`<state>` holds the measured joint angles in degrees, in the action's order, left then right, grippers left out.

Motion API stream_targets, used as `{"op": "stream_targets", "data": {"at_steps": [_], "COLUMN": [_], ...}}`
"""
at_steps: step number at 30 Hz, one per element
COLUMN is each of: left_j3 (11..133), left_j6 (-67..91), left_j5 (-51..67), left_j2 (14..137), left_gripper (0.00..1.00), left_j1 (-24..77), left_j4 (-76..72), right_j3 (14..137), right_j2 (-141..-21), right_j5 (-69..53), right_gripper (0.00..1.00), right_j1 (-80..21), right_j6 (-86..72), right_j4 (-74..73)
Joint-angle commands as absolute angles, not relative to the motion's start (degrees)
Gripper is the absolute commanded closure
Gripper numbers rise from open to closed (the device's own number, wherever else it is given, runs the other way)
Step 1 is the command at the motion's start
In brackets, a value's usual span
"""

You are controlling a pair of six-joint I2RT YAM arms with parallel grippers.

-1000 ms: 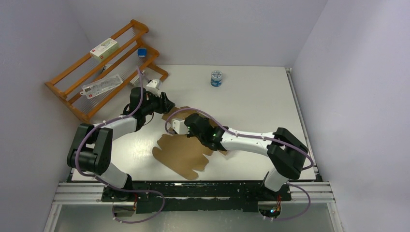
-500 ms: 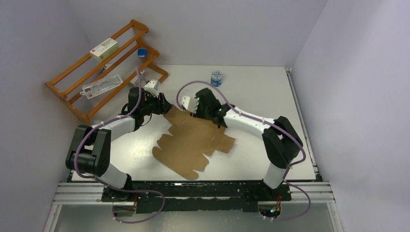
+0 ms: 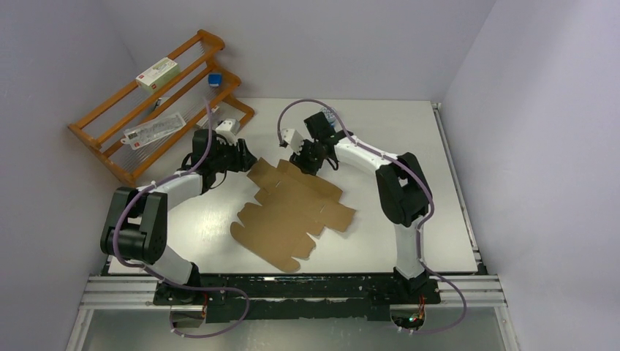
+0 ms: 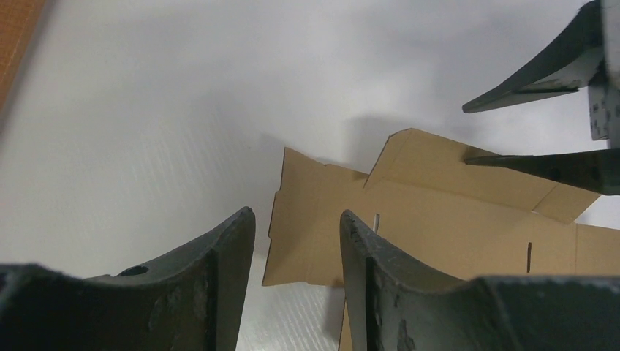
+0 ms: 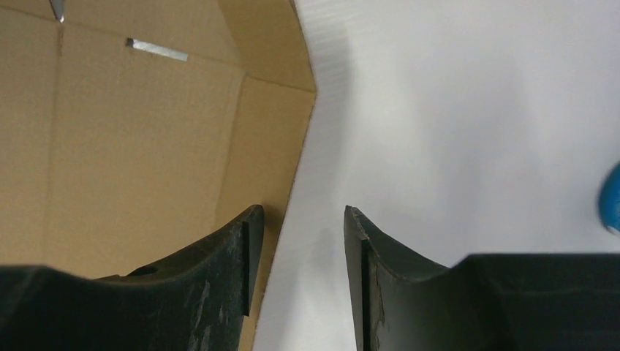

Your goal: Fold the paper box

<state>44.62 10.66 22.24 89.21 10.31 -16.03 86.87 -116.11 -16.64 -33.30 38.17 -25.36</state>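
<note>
The paper box (image 3: pixel 292 212) lies unfolded, mostly flat, in the middle of the desk (image 3: pixel 409 146). The left end effector (image 3: pixel 246 159) hovers just off its far-left corner, jaws apart and empty. The right end effector (image 3: pixel 307 164) is at the far edge, jaws apart astride a flap's edge, gripping nothing.

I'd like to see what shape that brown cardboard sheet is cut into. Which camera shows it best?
The top external view: the paper box lies unfolded with nearly its whole outline visible. The left wrist view shows only one end with a raised flap; the right wrist view just an edge panel with a slit.
</note>
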Motion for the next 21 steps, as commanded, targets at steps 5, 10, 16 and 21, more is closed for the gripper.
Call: {"op": "stream_targets", "data": {"at_steps": [5,10,16,21], "left_j3": [46.6,46.7,46.7,46.2], "left_j6": [9.6,9.5,9.7,10.5], "left_j5": [23.8,24.0,24.4,25.8], "left_j2": [89.9,90.0,89.7,88.4], "left_gripper": [0.48,0.49,0.49,0.49], "left_j1": [9.6,9.4,8.9,8.0], "left_j4": [-15.4,-15.0,-15.2,-16.3], "right_j3": [90.6,90.7,91.8,92.9], "right_j2": [-119.4,-119.7,-118.9,-117.7], "right_j5": [-24.5,-24.9,-25.3,-22.4], "right_gripper": [0.52,0.58,0.76,0.99], "right_j1": [-31.6,-30.8,-30.7,-31.3], "right_j6": [38.0,38.4,39.9,41.5], "right_j4": [-34.7,-36.9,-39.2,-40.2]}}
